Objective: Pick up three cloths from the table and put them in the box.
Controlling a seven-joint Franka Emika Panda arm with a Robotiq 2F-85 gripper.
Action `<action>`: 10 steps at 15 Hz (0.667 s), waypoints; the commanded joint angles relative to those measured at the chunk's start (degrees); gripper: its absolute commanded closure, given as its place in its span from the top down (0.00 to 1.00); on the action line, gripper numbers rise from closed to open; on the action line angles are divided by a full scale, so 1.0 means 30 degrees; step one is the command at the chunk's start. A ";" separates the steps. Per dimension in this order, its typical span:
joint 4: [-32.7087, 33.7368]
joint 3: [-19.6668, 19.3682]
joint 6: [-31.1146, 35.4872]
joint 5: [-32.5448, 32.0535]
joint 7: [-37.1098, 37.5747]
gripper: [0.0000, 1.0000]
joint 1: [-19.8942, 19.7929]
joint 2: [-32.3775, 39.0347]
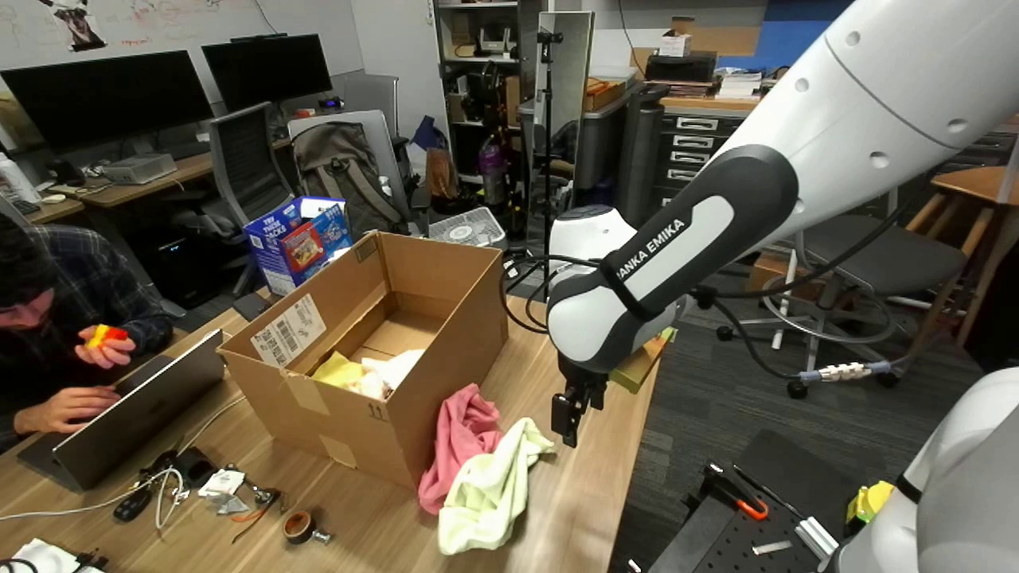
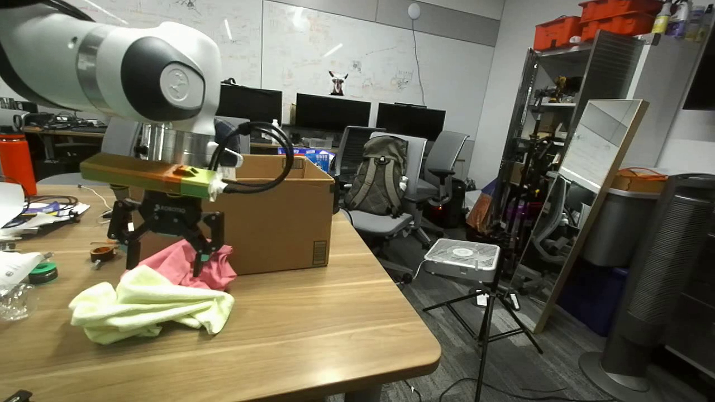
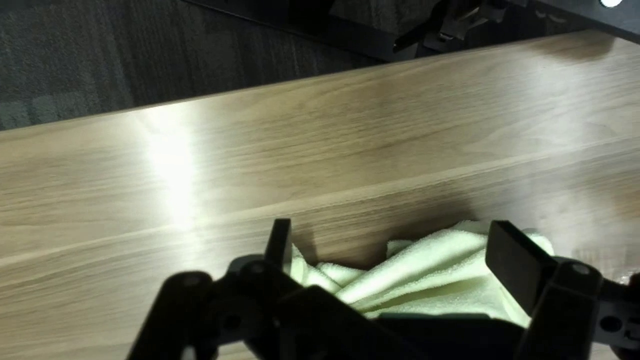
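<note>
A pale yellow-green cloth (image 1: pixel 487 501) lies crumpled on the wooden table (image 1: pixel 569 497), in front of the cardboard box (image 1: pixel 275 410). Inside that box are the bright yellow cloth (image 1: pixel 337 372) and the cream-white cloth (image 1: pixel 398 368). My gripper (image 2: pixel 165 267) points down with its jaws wide apart and nothing held. In an exterior view it hangs beside the pale cloth, apart from it. The wrist view shows folds of the pale cloth (image 3: pixel 430 280) below and between the fingers; its lower part is hidden by the gripper body.
A pink cloth (image 1: pixel 458 438) lies against the box wall, partly beneath the pale one. A person works at a laptop (image 1: pixel 151 414) on the box's far side. A tape roll (image 1: pixel 298 526) and small parts lie on the table. The table edge (image 3: pixel 300 82) crosses the wrist view.
</note>
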 commanded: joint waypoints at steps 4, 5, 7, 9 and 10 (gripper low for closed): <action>-0.0133 -0.0020 0.2140 0.2784 -0.2956 1.00 0.0891 0.1516; -0.0135 0.0074 0.2619 0.3411 -0.3577 1.00 0.0977 0.1789; -0.0114 0.0385 0.3517 0.5197 -0.5139 1.00 0.1123 0.2334; 0.0049 0.0875 0.4246 0.7567 -0.7215 1.00 0.1150 0.2939; 0.0142 0.1171 0.4479 0.8631 -0.8153 1.00 0.1081 0.3189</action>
